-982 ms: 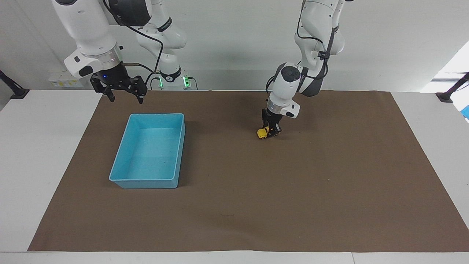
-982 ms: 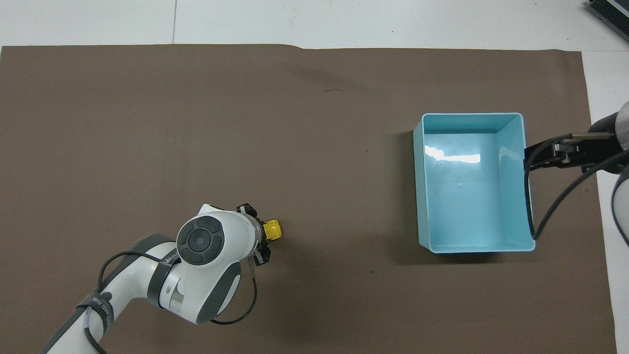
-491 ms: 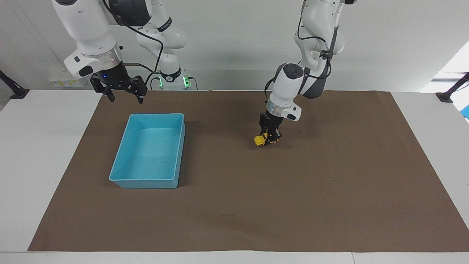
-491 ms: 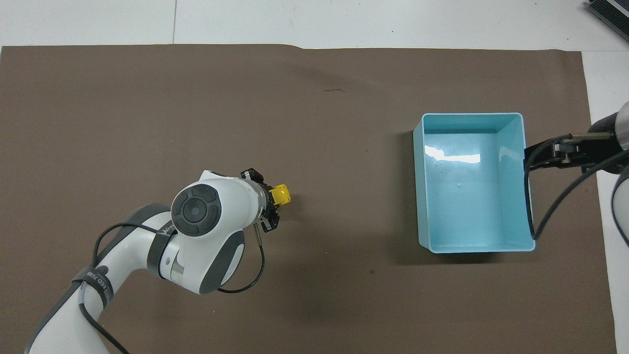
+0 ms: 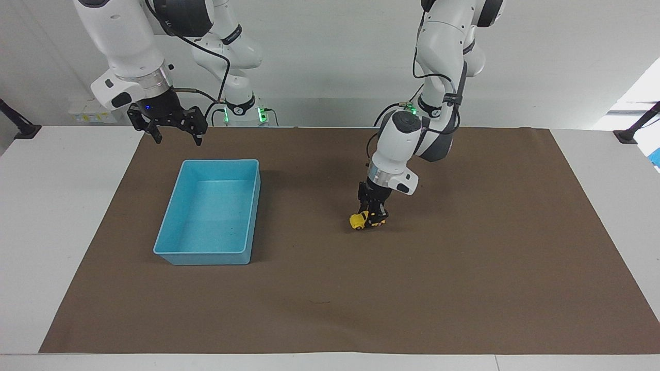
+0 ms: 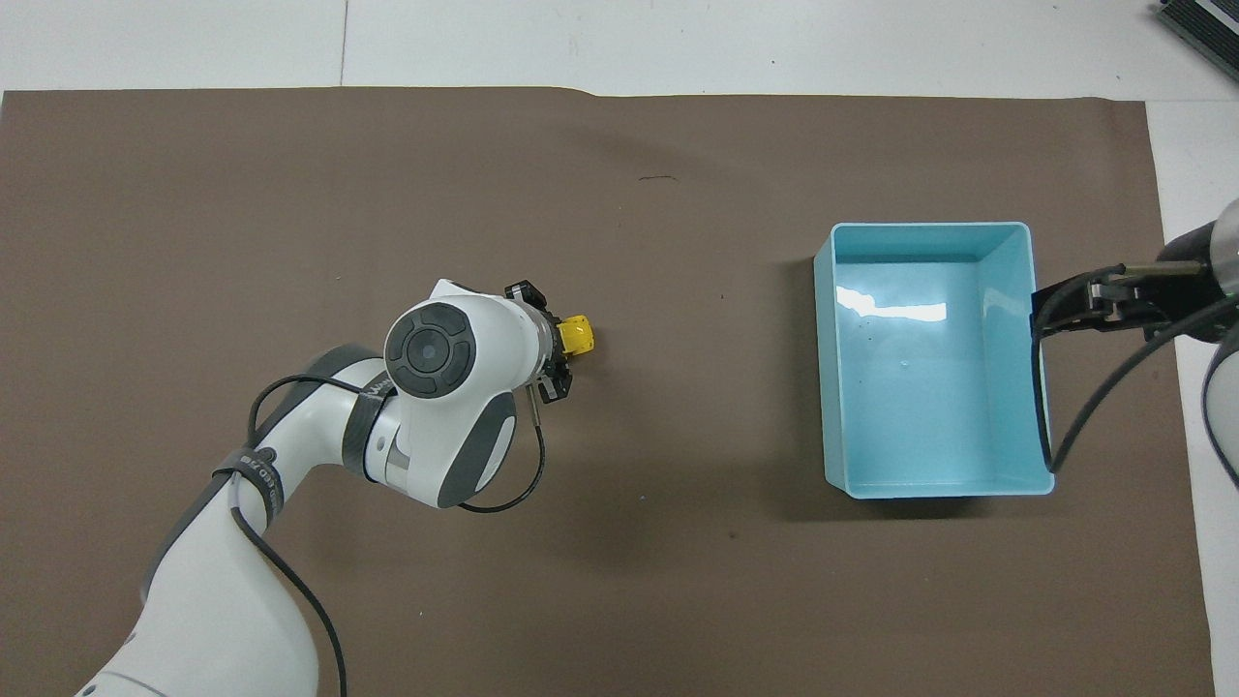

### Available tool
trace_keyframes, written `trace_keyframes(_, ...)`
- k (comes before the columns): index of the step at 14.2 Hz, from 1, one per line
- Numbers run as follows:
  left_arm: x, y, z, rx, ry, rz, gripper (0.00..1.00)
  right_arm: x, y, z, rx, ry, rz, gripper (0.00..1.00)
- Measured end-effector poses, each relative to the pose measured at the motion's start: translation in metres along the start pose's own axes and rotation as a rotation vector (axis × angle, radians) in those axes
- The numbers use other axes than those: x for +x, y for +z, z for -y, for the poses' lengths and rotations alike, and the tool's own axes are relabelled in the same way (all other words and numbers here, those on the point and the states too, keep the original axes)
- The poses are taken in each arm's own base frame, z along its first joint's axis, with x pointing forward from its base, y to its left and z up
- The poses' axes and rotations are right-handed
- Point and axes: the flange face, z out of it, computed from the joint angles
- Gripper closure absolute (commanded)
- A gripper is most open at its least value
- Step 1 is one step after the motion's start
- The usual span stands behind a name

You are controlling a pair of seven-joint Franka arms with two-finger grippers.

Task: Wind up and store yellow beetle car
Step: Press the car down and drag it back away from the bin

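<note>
The yellow beetle car (image 5: 358, 220) is tiny and bright yellow, held just above the brown mat near the table's middle. It also shows in the overhead view (image 6: 577, 335). My left gripper (image 5: 375, 217) reaches straight down and is shut on the car's rear half, with only the car's front end sticking out toward the bin. In the overhead view the left gripper (image 6: 556, 347) is mostly hidden under its own wrist. My right gripper (image 5: 172, 130) is open and empty, waiting in the air by the near end of the bin.
A light-blue open bin (image 5: 170, 228) stands empty on the mat toward the right arm's end of the table, also in the overhead view (image 6: 1012, 360). The brown mat (image 5: 464, 288) covers most of the table.
My left gripper has lifted the car and carried it over the mat, away from the robots and slightly toward the bin. The right arm has not moved.
</note>
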Motion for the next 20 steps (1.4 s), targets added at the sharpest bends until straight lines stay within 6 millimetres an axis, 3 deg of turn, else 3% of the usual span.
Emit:
trace_keyframes(5, 0.018, 0.007, -0.013, 0.005, 0.028, -0.017, 0.89, 0.0, 0.0, 0.0, 0.0, 0.0, 0.0, 0.0)
trace_keyframes(12, 0.082, -0.005, -0.053, 0.019, 0.02, -0.055, 0.81, 0.0, 0.0, 0.0, 0.0, 0.0, 0.0, 0.0)
trace_keyframes(20, 0.127, -0.014, -0.082, 0.04, 0.072, -0.08, 0.72, 0.0, 0.0, 0.0, 0.0, 0.0, 0.0, 0.0)
